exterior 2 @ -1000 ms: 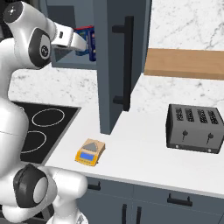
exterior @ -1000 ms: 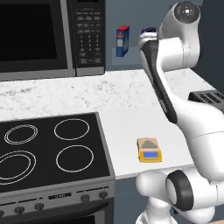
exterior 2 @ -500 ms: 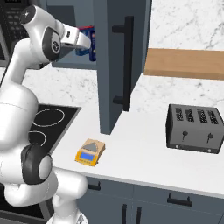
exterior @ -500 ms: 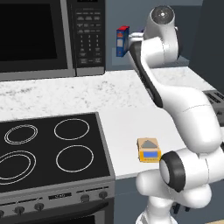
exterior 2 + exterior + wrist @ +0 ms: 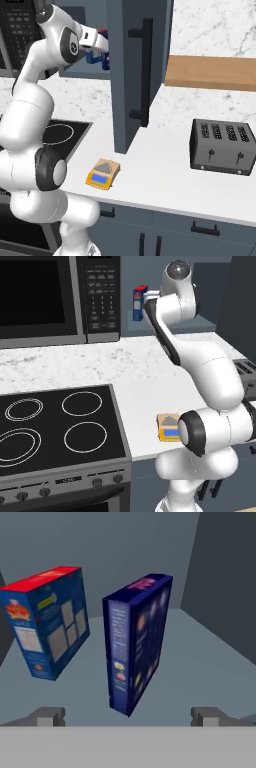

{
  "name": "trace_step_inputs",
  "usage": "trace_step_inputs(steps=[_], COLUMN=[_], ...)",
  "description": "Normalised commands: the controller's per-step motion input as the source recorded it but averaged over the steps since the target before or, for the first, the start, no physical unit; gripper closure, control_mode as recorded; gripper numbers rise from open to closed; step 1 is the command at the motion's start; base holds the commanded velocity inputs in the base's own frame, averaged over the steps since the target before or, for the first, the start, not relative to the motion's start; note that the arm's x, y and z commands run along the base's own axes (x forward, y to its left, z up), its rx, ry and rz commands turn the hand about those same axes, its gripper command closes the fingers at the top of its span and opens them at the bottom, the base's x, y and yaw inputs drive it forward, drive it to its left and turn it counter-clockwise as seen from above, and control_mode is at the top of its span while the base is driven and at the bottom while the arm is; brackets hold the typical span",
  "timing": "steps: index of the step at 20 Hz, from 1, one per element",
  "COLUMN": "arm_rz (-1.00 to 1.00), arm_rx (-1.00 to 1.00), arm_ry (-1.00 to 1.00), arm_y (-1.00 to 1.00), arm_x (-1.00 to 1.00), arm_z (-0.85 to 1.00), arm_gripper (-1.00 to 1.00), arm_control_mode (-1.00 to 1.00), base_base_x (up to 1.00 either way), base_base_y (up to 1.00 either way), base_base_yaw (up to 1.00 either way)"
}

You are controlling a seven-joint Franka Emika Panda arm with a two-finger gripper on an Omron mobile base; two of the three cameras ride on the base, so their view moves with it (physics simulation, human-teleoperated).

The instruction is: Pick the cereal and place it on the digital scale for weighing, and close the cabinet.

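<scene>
Two boxes upright on grey cabinet shelf (image 5: 200, 662); white marbled counter (image 5: 75, 363) below.

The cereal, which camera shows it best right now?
The hand view: the cereal stands upright in front of the open gripper, front and side visible, beside the red-topped box. In the base views the arm and the cabinet door cover it.
</scene>
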Motion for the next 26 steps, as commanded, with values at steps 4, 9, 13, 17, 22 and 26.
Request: trace_step_inputs(steps=[4,9,13,17,22,26], arm_rz=[0.00,-0.03,-0.09,-0.09,-0.08,-0.06], arm_rx=[0.00,0.00,-0.01,-0.01,0.00,0.00], arm_ry=[0.00,0.00,0.00,0.00,0.00,0.00], arm_y=[-0.10,-0.08,0.00,0.00,0.00,-0.03], arm_x=[0.38,0.29,0.30,0.26,0.28,0.32], arm_z=[0.00,-0.01,-0.01,-0.03,-0.02,-0.04], arm_gripper=[-1.00,-1.00,-1.00,-1.00,-1.00,-1.00], arm_control_mode=[-1.00,-1.00,-1.00,-1.00,-1.00,-1.00], base_base_x=[0.00,0.00,0.00,0.00,0.00,0.00], base_base_y=[0.00,0.00,0.00,0.00,0.00,0.00], base_base_yaw=[0.00,0.00,0.00,0.00,0.00,0.00])
